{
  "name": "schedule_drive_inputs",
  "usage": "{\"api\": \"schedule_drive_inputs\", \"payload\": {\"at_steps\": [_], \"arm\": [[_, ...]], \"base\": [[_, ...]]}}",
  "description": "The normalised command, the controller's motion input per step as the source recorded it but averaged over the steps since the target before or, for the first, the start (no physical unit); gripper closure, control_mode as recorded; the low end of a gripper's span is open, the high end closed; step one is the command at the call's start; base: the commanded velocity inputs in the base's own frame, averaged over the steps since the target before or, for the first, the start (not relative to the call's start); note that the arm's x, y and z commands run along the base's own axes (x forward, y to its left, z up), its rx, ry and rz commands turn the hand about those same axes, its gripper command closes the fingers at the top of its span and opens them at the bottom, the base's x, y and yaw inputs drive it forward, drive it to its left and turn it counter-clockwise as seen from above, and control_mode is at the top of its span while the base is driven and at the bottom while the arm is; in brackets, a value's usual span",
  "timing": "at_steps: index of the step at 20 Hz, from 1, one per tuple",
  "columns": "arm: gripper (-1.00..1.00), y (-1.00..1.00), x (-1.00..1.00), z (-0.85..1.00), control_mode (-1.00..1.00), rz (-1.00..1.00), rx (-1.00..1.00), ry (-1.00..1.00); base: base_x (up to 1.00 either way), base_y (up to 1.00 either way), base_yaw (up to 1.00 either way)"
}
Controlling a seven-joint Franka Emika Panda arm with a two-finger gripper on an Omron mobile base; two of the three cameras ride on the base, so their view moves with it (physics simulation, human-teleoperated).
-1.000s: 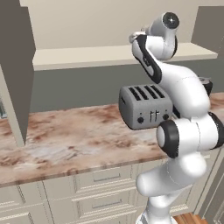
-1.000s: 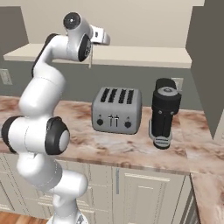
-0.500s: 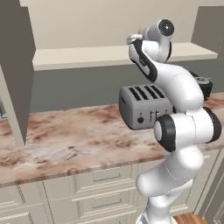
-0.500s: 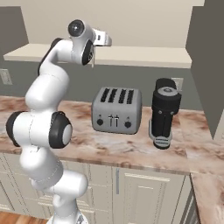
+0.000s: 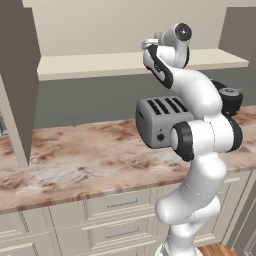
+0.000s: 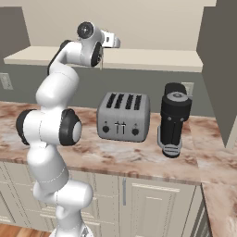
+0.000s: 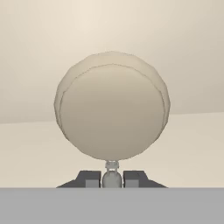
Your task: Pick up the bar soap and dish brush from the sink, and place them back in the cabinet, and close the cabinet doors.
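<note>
Your arm [image 5: 200, 130] was glossy white, built of rounded segments with black bands at each joint and a round grey cap behind the hand; its gripper [image 7: 112, 179] carried two small dark, blocky fingertips.

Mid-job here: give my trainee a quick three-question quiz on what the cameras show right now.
1. True or false: the end effector is shut on the dish brush.
2. Multiple choice: the toaster stands on A) the cabinet shelf, B) the counter, C) the floor.
3. Fill in: in the right base view, the black appliance stands to the toaster's ____.

Key: 1 true; 2 B; 3 right.
</note>
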Motion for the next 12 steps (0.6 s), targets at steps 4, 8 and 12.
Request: {"api": "schedule_drive_inputs", "payload": {"at_steps": [4, 8, 12], "arm": [[1.0, 0.0, 0.4, 0.0, -1.0, 0.0, 0.0, -0.01], [1.0, 0.0, 0.35, 0.0, -1.0, 0.0, 0.0, -0.09], [1.0, 0.0, 0.37, 0.0, -1.0, 0.0, 0.0, -0.07]], "base": [[0.0, 0.0, 0.0], [0.0, 0.0, 0.0], [0.0, 0.0, 0.0]]}}
